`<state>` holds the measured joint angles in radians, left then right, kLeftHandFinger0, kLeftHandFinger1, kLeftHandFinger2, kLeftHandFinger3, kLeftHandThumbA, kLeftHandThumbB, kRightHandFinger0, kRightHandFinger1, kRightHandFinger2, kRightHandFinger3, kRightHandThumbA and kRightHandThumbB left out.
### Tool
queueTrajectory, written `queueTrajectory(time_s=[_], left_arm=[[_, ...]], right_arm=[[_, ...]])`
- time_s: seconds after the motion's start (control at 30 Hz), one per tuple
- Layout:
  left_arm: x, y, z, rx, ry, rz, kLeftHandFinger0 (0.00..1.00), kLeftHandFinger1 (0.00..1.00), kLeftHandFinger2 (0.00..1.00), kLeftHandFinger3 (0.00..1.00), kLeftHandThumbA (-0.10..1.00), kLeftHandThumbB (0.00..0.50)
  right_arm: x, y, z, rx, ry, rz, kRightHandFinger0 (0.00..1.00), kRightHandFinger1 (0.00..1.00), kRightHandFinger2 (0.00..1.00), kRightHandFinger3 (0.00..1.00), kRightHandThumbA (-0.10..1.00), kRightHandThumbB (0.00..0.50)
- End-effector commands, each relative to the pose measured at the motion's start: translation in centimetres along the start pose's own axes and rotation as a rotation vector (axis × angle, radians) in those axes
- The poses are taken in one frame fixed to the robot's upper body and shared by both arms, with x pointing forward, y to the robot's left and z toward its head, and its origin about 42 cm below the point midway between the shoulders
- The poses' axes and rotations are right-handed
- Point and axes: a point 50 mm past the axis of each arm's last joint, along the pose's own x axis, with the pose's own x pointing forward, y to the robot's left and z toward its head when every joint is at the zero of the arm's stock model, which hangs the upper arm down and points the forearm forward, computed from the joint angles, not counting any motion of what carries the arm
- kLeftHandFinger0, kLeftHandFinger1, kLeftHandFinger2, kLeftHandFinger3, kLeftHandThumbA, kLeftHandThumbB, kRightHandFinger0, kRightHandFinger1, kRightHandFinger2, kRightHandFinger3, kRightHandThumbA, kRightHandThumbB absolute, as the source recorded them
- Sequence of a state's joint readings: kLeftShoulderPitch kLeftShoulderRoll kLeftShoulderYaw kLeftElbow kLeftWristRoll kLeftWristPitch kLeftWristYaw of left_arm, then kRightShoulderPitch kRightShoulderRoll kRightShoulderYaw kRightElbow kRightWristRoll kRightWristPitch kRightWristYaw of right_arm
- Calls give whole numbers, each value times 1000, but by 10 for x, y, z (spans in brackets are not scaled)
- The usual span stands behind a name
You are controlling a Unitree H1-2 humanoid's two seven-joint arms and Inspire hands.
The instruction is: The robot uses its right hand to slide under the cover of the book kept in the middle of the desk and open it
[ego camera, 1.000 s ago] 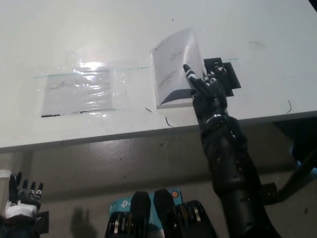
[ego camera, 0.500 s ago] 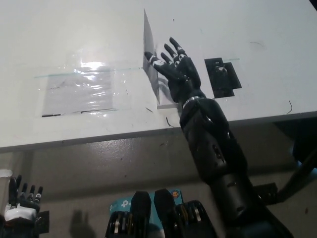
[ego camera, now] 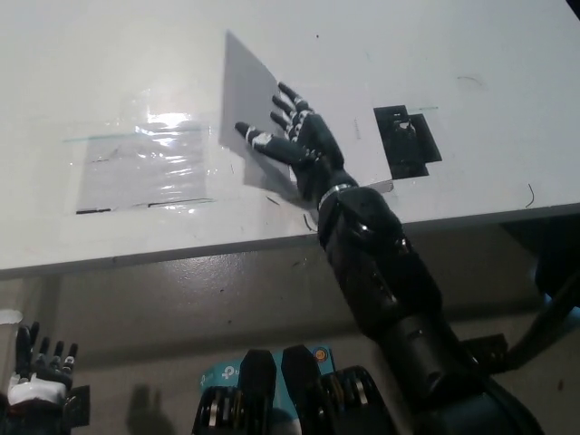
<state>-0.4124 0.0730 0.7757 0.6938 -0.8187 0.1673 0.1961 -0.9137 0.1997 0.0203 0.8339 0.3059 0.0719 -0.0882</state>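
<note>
Head view: the right hand [ego camera: 304, 145], fingers spread and gripping nothing, presses flat against the book [ego camera: 246, 104] cover's underside, propping it past upright leftward on the counter [ego camera: 489, 54]. Left hand [ego camera: 41, 372] idles low, fingers apart.

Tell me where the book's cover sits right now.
In the head view, the book's cover stands lifted near the desk's middle, against the fingers of the right hand, between the shiny plastic sheet and the black rectangle.
</note>
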Motion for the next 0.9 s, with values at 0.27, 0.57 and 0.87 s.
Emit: queueTrajectory(time_s=[0.27,0.57,0.87], left_arm=[[2,-11,12,8,-27,-16,1000,1000,1000,1000,843,0],[2,-8,12,27,-29,-28,1000,1000,1000,1000,863,0],[1,-9,14,8,-33,-16,1000,1000,1000,1000,845,0]], right_arm=[[7,34,-9,-189,-20,118,828,1000,1000,1000,889,108],[9,40,-27,-383,38,190,710,957,1000,1000,792,139],[10,24,-20,-297,34,122,744,1000,1000,1000,830,116]])
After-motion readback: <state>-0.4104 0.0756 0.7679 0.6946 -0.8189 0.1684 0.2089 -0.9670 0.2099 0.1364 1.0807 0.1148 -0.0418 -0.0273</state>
